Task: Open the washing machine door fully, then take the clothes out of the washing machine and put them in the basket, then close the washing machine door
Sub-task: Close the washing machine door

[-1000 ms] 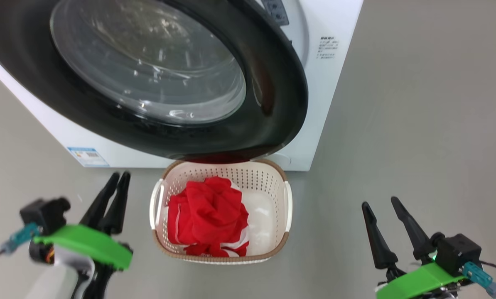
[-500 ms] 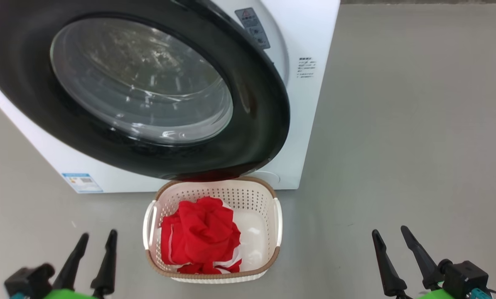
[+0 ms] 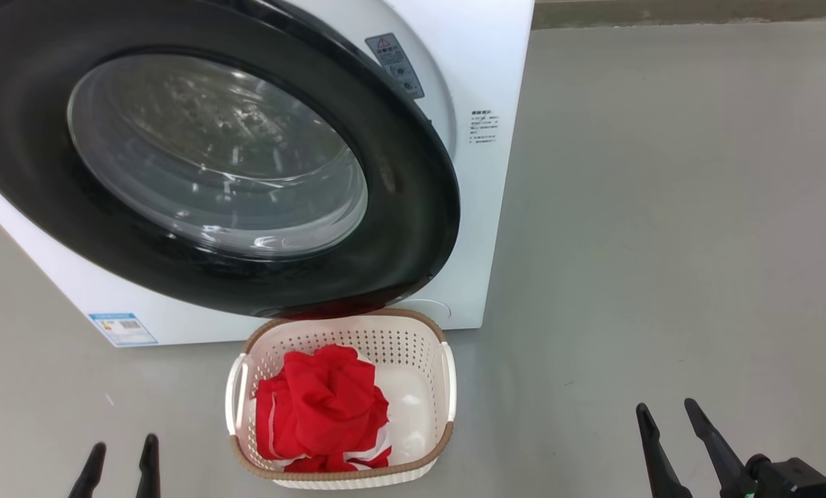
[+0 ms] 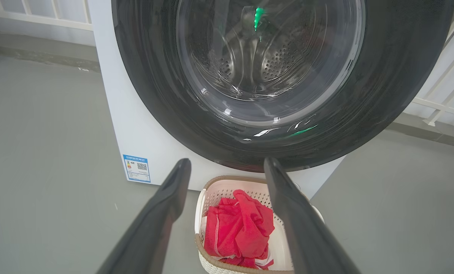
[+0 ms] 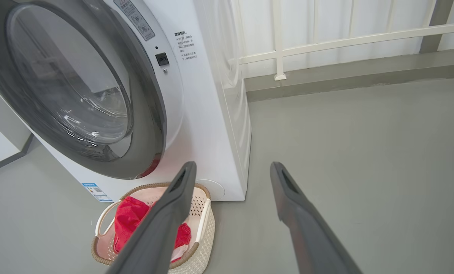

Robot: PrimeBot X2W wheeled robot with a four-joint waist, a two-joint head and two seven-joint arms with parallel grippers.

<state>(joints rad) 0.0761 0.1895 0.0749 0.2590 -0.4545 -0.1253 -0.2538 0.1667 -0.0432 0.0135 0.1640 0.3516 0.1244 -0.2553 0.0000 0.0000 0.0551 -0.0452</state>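
The washing machine door (image 3: 413,228), black-rimmed with a glass bowl, stands ajar, off the front of the white washing machine (image 3: 496,207). The steel drum (image 4: 257,57) shows through the glass. On the floor below the door stands the basket (image 3: 344,337), holding the red clothes (image 3: 323,408). Left of the basket and nearer me, my left gripper (image 3: 124,443) is open and empty. My right gripper (image 3: 665,406) is open and empty, well to the basket's right. The left wrist view looks over the basket (image 4: 215,190) at the door (image 4: 383,95).
Grey floor spreads to the right of the machine. A white railing (image 5: 326,42) and a low kerb (image 5: 345,76) run behind it. A blue label (image 3: 122,328) sits on the machine's lower left front.
The whole head picture has shifted, so the camera has moved back. My left gripper has gone from partly open to fully open. Both grippers now sit lower in the view.
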